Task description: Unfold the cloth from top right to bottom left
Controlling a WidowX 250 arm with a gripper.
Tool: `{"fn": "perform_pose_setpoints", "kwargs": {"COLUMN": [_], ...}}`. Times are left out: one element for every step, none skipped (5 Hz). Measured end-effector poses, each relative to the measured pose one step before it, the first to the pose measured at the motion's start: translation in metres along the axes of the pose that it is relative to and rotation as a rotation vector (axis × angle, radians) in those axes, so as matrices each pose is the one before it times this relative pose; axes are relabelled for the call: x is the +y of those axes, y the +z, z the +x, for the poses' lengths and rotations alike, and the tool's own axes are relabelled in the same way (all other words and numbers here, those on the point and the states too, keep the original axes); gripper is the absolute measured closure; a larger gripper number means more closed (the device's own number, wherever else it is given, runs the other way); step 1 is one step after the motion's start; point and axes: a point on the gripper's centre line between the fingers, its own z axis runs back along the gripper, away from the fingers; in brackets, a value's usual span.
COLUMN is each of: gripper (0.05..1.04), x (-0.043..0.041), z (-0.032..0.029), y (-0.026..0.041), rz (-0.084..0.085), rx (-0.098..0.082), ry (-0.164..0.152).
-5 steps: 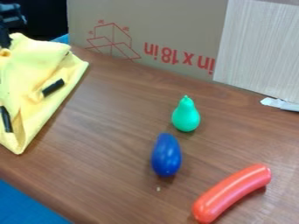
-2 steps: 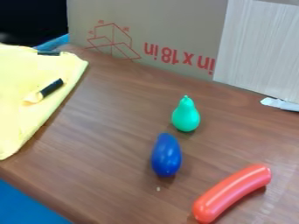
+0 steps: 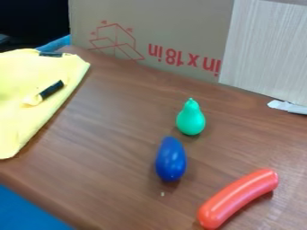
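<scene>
At the left of the surface [image 3: 120, 134], partly cut off by the edge of the view, lies the yellow cloth [image 3: 36, 112]. Its visible right-hand border slants from a far right corner near the cardboard box [image 3: 150, 36] down to a near left corner close to the surface's near edge. That slant is the line the task follows, so any pull still needed should run along it, from far right to near left.

At the far left, beyond the cloth's far border, a small dark grey piece [image 3: 3, 38] shows against the black; it may belong to the arm. If so, the cloth lies on its near side, and the far border is closer to it than the near left corner. The exact bearing from the gripper cannot be fixed, nor can I tell whether it is apart, together or clamped on fabric.

The visible part looks fairly flat, which suggests the unfolding is well along. The blue toy [image 3: 171, 159] and green pear [image 3: 190, 117] stand well apart to the right, outside that diagonal.
</scene>
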Motion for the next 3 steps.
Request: {"fn": "perform_pose_setpoints", "kwargs": {"gripper": [0.301,0.087,0.081], "x": [0.01535,0.00152,-0.00410], "z": [0.00398,0.00809,-0.00398], "y": [0.00936,0.00966,0.00353], "rz": [0.1480,0.0833,-0.0455], "rx": [-0.0392,-0.0324,0.0263], "ry": [0.0922,0.0793,-0.0183]}}
